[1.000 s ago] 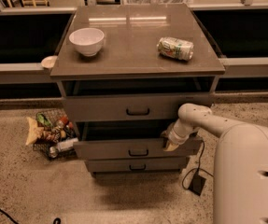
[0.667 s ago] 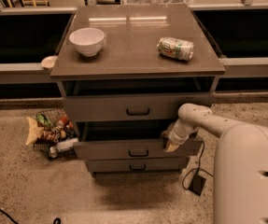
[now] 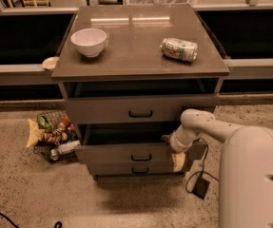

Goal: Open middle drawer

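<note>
Middle drawer [image 3: 117, 154]: grey-brown front with small black bar handle [image 3: 141, 157], lower centre of frame, partly drawn out, with a dark gap open above its top edge. Gripper [image 3: 169, 140]: at the right end of that drawer's top edge, just right of centre, on a white arm [image 3: 200, 123] reaching in from the pale robot body [image 3: 255, 175] at lower right. Not merely touching the front but hooked over it. Grip state: fully open. Top drawer [image 3: 102, 110]: taller front directly above, own black handle. Bottom drawer [image 3: 112, 169]: narrow front directly beneath. Cabinet top [image 3: 136, 56]: brown, glossy, upper centre. White bowl [image 3: 89, 42]: upright, on the top's left part. Drink can [image 3: 179, 49]: lying on its side, on the top's right part, well apart from the bowl. Wire basket [image 3: 48, 137]: on the speckled floor left of the cabinet, holding snack packets. Black cable [image 3: 205, 163]: on the floor right of the cabinet.
</note>
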Motion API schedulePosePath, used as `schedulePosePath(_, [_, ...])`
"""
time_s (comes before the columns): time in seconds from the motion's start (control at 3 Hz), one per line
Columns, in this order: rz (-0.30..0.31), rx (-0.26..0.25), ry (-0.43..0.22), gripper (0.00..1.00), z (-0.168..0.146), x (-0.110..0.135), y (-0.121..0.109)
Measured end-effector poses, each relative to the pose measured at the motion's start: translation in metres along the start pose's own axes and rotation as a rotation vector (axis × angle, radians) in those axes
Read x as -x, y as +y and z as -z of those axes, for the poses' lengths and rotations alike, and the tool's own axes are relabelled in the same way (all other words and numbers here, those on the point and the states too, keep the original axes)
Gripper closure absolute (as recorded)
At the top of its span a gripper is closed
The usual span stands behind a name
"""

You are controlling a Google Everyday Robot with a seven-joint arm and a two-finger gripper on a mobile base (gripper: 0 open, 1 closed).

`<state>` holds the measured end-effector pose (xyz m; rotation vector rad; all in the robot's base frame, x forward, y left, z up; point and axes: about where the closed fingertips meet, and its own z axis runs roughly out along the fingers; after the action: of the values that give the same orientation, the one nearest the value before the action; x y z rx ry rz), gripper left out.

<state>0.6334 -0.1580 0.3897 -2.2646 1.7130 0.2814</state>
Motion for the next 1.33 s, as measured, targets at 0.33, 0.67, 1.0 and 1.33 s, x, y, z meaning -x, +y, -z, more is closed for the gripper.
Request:
schedulePosePath(0.33, [-0.008,0.046,-0.001,0.0,-0.001,0.011,0.024])
schedulePosePath(0.67, [-0.007,0.1,0.004,0.0,0.001,0.033,0.047])
schedulePosePath(1.0, [-0.005,0.14,0.008,0.15,0.006,0.053,0.069])
schedulePosePath(1.33, [-0.008,0.162,0.008,0.38,0.009,0.069,0.091])
